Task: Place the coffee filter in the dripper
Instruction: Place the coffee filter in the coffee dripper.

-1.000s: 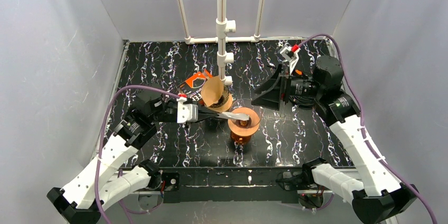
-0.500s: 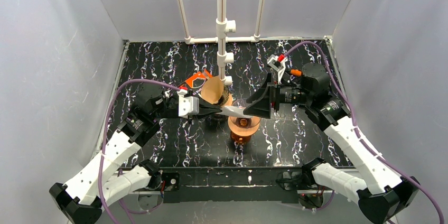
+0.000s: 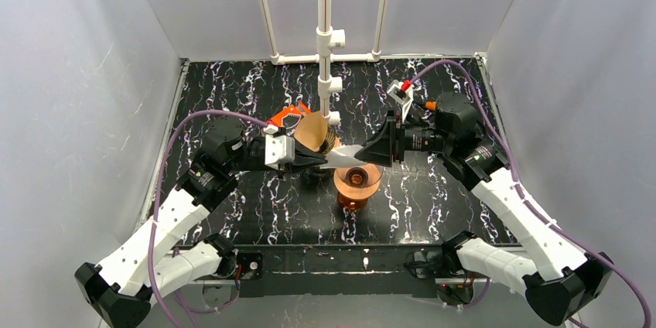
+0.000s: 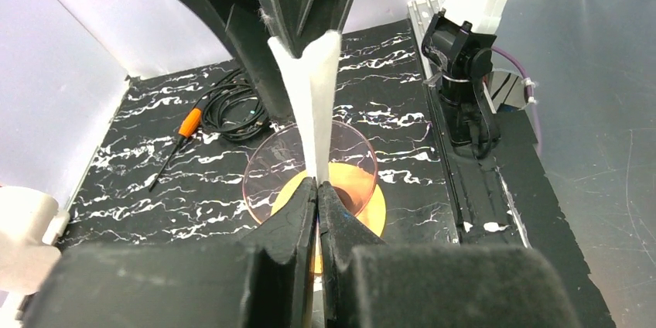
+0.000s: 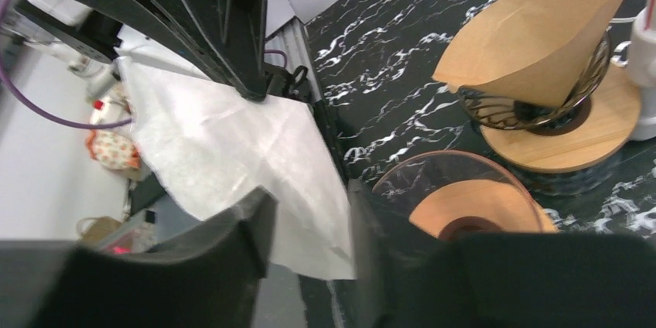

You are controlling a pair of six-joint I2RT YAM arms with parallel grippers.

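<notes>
The white coffee filter (image 3: 344, 159) hangs flat just above the pink glass dripper (image 3: 357, 181), which stands on an amber base at the table's middle. My left gripper (image 3: 321, 159) is shut on the filter's left edge; in the left wrist view its jaws (image 4: 318, 185) pinch the filter (image 4: 313, 111) edge-on over the dripper (image 4: 348, 181). My right gripper (image 3: 370, 159) faces it from the right. In the right wrist view the filter's (image 5: 232, 142) lower corner lies between my right gripper's (image 5: 313, 212) jaws, which still stand apart. The dripper (image 5: 472, 204) sits below to the right.
A brown paper filter (image 3: 313, 133) stands in a wire holder on a round wooden base (image 5: 572, 134) just behind the dripper. A white pipe post (image 3: 325, 42) rises behind it. An orange packet (image 3: 288, 117) lies to the left. A black cable and orange-handled tool (image 4: 189, 123) lie far right.
My right gripper moved slightly left and down to the filter's free edge and its jaws narrowed around it. My left gripper drew the filter slightly right and up.
</notes>
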